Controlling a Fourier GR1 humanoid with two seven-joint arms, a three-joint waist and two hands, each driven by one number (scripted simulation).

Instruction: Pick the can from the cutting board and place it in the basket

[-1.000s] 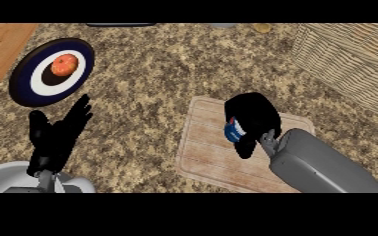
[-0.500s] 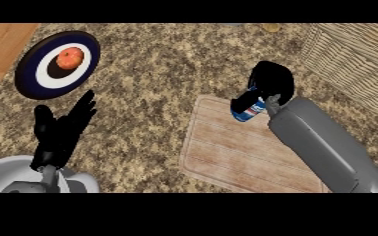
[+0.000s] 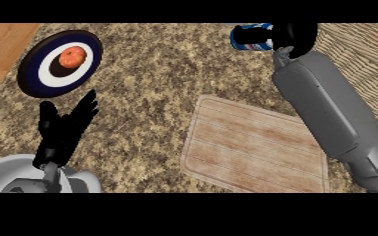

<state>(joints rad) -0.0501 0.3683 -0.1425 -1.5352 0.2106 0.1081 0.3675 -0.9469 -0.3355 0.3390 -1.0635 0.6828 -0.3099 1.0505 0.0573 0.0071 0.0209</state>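
Right hand (image 3: pixel 295 34) curled round blue-and-white metal can (image 3: pixel 249 36); carry right over woven wicker basket (image 3: pixel 358 55), lower before opening. Left hand (image 3: pixel 63 130) open, resting.

Even, soft light across the speckled tabletop (image 3: pixel 162 80), no glare, faint shadow under the plate's (image 3: pixel 37 77) lower rim, dark left hand (image 3: pixel 63 132) with little surface detail, grey right forearm (image 3: pixel 325 110) softly shaded, slight softness throughout
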